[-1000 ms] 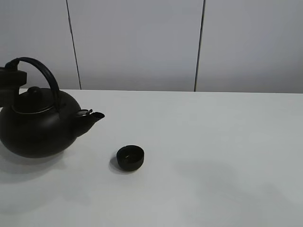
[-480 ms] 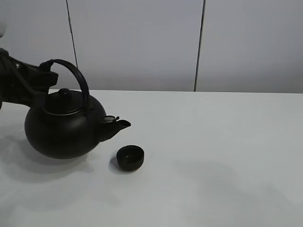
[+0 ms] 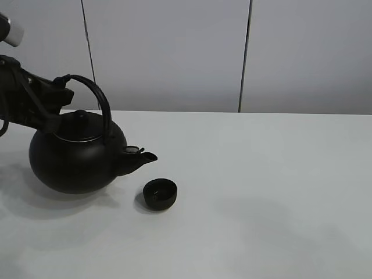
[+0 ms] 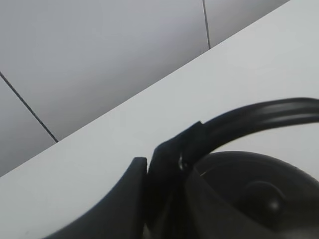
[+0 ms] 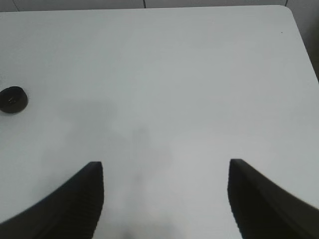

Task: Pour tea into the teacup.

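The small black teacup [image 3: 160, 193] sits on the white table [image 3: 267, 186]; it also shows far off in the right wrist view [image 5: 12, 99]. My left gripper [image 3: 58, 88] is shut on the arched handle [image 4: 259, 115] of the big black kettle [image 3: 75, 158], held just above the table left of the cup. The kettle's spout [image 3: 144, 157] points at the cup and ends a little above and left of its rim. No tea stream shows. My right gripper [image 5: 164, 199] is open and empty over bare table, well right of the cup.
A grey panelled wall [image 3: 174, 52] stands behind the table's far edge. The table's right corner [image 5: 286, 10] shows in the right wrist view. The kettle's lid with its knob [image 4: 269, 199] is on.
My left gripper has carried the kettle to the right, bringing the spout close to the teacup. Over the last half second it has barely shifted. The teacup has not moved.
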Action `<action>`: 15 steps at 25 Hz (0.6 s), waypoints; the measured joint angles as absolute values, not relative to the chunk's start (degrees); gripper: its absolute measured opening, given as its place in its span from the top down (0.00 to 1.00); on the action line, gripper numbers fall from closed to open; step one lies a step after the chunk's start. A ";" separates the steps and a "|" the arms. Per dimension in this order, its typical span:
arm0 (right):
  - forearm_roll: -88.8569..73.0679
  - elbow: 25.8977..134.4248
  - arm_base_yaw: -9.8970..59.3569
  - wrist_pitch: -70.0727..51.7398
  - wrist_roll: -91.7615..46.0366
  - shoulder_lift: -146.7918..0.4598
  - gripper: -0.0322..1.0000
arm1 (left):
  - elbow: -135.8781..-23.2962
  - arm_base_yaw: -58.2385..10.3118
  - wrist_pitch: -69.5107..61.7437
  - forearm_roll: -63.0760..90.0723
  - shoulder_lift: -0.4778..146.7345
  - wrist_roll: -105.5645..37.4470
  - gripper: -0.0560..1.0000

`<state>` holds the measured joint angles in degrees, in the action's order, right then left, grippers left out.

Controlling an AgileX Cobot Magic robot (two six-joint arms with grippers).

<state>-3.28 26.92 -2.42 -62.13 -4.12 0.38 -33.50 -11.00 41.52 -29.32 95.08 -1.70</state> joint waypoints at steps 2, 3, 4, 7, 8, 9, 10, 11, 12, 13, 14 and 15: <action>-3.28 26.92 -2.42 -62.13 -4.12 0.38 0.50 | -33.50 -11.00 41.48 -29.32 95.08 -1.74 0.83; -3.28 26.92 -2.42 -62.13 -4.12 0.38 0.50 | -33.50 -11.00 41.48 -29.32 95.08 -1.74 0.83; -3.28 26.92 -2.42 -62.13 -4.12 0.38 0.50 | -33.50 -11.00 41.48 -29.29 95.08 -1.76 0.83; -3.28 26.92 -2.42 -62.13 -4.12 0.38 0.50 | -33.50 -11.00 41.48 -29.19 95.08 -1.81 0.83; -3.28 26.92 -2.42 -62.13 -4.12 0.38 0.50 | -33.50 -11.00 41.48 -29.09 95.08 -1.74 0.83; -3.28 26.92 -2.42 -62.13 -4.12 0.38 0.50 | -33.50 -11.00 41.48 -28.96 95.08 -1.74 0.83; -3.28 26.92 -2.42 -62.13 -4.12 0.38 0.50 | -33.50 -11.00 41.48 -28.69 95.08 -1.70 0.83; -3.28 26.92 -2.42 -62.13 -4.12 0.38 0.50 | -33.50 -11.08 41.40 -28.15 95.08 -1.70 0.83; -3.28 26.92 -2.42 -62.13 -4.12 0.38 0.50 | -33.50 -11.24 41.16 -27.43 95.08 -1.70 0.83; -3.28 26.92 -2.42 -62.13 -4.12 0.38 0.50 | -33.50 -11.36 40.90 -27.15 95.08 -1.68 0.83; -3.28 26.92 -2.42 -62.11 -4.12 0.38 0.50 | -33.50 -11.54 40.62 -26.92 95.08 -1.68 0.83; -3.28 26.92 -2.42 -62.11 -4.12 0.38 0.50 | -33.50 -11.89 40.21 -26.34 95.08 -1.68 0.83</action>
<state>-3.28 26.92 -2.42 -62.11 -4.12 0.38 -33.50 -11.89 40.21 -26.34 95.08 -1.68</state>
